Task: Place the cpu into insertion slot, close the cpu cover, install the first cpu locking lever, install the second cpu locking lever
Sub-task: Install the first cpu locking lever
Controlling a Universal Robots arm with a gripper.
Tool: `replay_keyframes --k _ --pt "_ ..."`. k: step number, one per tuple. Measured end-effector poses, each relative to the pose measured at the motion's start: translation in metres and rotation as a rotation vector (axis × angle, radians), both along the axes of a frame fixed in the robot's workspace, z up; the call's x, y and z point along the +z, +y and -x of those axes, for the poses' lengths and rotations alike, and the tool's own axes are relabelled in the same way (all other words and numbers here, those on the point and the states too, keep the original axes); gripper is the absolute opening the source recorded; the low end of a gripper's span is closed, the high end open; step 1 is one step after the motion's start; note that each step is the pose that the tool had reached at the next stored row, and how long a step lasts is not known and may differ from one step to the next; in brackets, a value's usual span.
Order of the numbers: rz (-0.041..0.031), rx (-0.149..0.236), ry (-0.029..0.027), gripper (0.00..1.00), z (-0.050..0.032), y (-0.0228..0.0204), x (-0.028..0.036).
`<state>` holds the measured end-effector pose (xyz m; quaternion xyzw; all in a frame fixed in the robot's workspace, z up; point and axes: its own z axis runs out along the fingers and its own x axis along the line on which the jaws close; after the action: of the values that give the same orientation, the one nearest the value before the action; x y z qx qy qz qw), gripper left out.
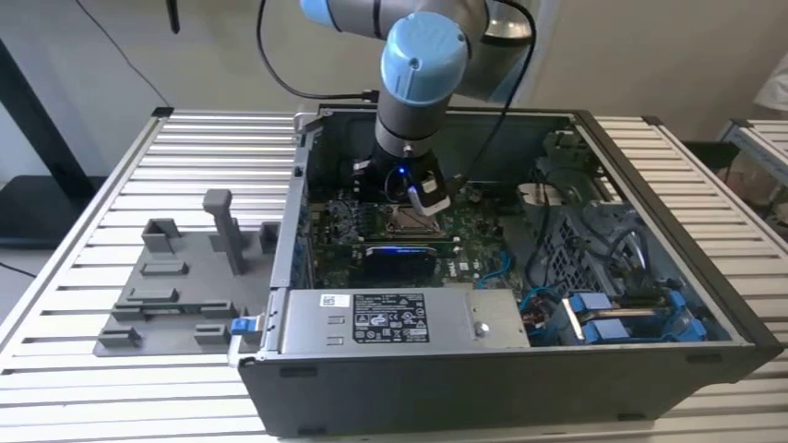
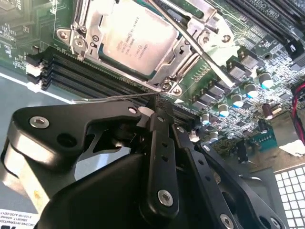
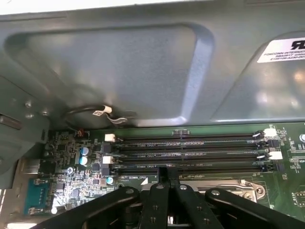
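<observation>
The gripper [image 2: 153, 106] is down inside the open computer case [image 1: 689, 365], its black fingers [image 2: 159, 143] drawn together into a narrow point right at the socket's edge. In the second wrist view a thin wire lever [image 2: 114, 97] runs across just at that fingertip, though whether the fingers actually pinch it I cannot tell. Just past the tip sits the cpu [image 2: 136, 43], silver top up, seated in the socket with the cpu cover [image 2: 102, 21] lying flat around it as a metal frame. A second locking lever [image 2: 200, 45] slants across the far side of the cover, a bright rod running along its edge. Beside the socket, the black memory slots [image 3: 190, 150] lie in parallel rows, and in the first wrist view the gripper [image 3: 167, 179] touches down right next to them. In the exterior view the blue-jointed arm [image 1: 425, 55] drops straight to the green motherboard [image 1: 493, 249] near the middle of the case. The grey power-supply box [image 1: 394, 318] sits against the case's front wall. On the slatted tabletop [image 1: 185, 138], a grey fixture [image 1: 185, 277] stands outside the case, toward the exterior view's left.
</observation>
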<state>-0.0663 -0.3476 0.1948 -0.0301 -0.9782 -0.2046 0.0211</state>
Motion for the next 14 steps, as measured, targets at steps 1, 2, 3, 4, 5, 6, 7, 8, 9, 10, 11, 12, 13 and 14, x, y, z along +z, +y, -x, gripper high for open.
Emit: replay_keyframes --k 1,2,3,4,5,6,7,8,9,10,11,12,13,14 --pt "-0.0001 0.000 0.0000 0.11 -0.0007 0.0000 -0.0004" --pt "-0.0001 0.000 -0.0001 0.11 -0.0015 -0.0001 -0.0007" --pt "-0.0003 0.000 -0.0002 0.11 -0.0024 -0.0002 -0.0011" --pt "-0.0001 0.000 -0.0001 0.11 -0.0034 -0.0003 -0.0014" --pt "0.0000 0.000 0.0000 0.11 -0.0043 -0.0004 -0.0016" --pt "0.0000 0.000 0.0000 0.11 -0.0053 -0.0004 -0.0020" --pt "0.0000 0.000 0.0000 0.11 -0.0062 -0.0004 -0.0023" --pt "-0.0001 0.000 -0.0001 0.11 -0.0071 -0.0005 -0.0026" --pt "-0.0002 0.000 -0.0001 0.11 -0.0082 -0.0005 -0.0029" --pt "-0.0001 0.000 -0.0001 0.11 -0.0093 -0.0005 -0.0031" --pt "-0.0001 0.000 -0.0001 0.11 -0.0103 -0.0005 -0.0033" --pt "0.0000 0.000 0.0000 0.11 -0.0115 -0.0005 -0.0035" --pt "0.0000 0.000 -0.0001 0.11 -0.0127 -0.0005 -0.0038" --pt "-0.0001 0.000 -0.0002 0.11 -0.0140 -0.0005 -0.0040"
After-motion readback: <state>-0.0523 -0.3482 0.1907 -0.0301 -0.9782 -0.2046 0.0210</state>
